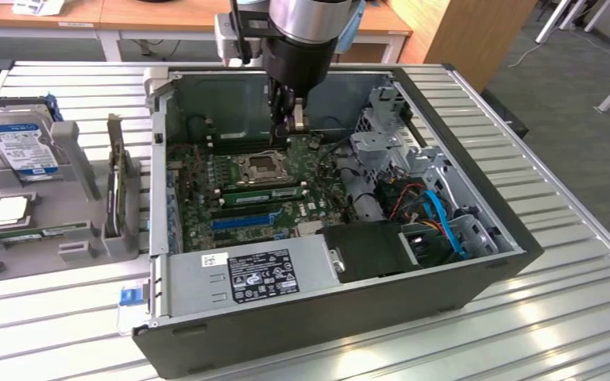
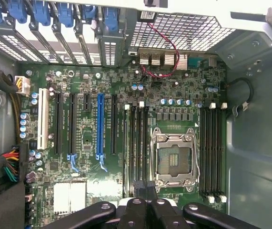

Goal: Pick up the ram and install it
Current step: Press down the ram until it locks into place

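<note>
Hand down inside the open PC case [image 1: 492, 208], clenched right over the memory slots

Hand [image 1: 288, 127] shut tight, tips down at the bank of black memory slots [image 1: 244, 145] on the far side of the empty CPU socket [image 1: 260, 168], toward the case's back wall. Nothing is actually pinched between the fingers [image 2: 135, 206]. From the wrist view, sitting straight above that same slot bank, just beside the socket. Green ram [image 1: 17, 236] lying flat along the front edge of the grey parts tray [image 1: 72, 250], well apart from the hand, over by the table's [image 1: 559, 317] edge on the exterior view's left. Square processor chip [image 1: 9, 210] just behind it, blue-label hard drive [image 1: 17, 141] standing further back in the tray.
</note>
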Tool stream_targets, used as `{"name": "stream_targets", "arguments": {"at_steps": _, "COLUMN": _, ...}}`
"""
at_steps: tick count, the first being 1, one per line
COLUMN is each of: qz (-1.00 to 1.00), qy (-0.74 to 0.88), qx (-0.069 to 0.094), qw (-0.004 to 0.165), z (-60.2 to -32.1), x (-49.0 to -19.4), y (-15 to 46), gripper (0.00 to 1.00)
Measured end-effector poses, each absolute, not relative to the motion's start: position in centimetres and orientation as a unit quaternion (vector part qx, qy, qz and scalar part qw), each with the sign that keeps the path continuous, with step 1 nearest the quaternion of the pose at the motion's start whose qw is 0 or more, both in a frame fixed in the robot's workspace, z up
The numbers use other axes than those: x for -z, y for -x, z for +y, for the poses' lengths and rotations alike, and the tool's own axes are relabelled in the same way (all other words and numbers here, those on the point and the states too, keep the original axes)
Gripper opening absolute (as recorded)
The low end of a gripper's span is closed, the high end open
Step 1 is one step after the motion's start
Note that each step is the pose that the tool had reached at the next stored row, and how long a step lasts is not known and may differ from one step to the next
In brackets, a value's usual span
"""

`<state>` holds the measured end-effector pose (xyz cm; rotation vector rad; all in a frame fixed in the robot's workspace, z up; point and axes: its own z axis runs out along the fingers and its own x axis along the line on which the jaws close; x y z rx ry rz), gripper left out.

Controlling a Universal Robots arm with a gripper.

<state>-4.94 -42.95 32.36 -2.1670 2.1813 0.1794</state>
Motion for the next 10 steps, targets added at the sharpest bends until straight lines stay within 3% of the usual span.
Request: {"name": "stream_targets", "arguments": {"at_steps": 10, "qz": 0.711, "qy": 0.700, "qx": -0.058, "qw": 0.031, "z": -42.95, "x": -32.36, "y": 4.93, "gripper": 0.10}}
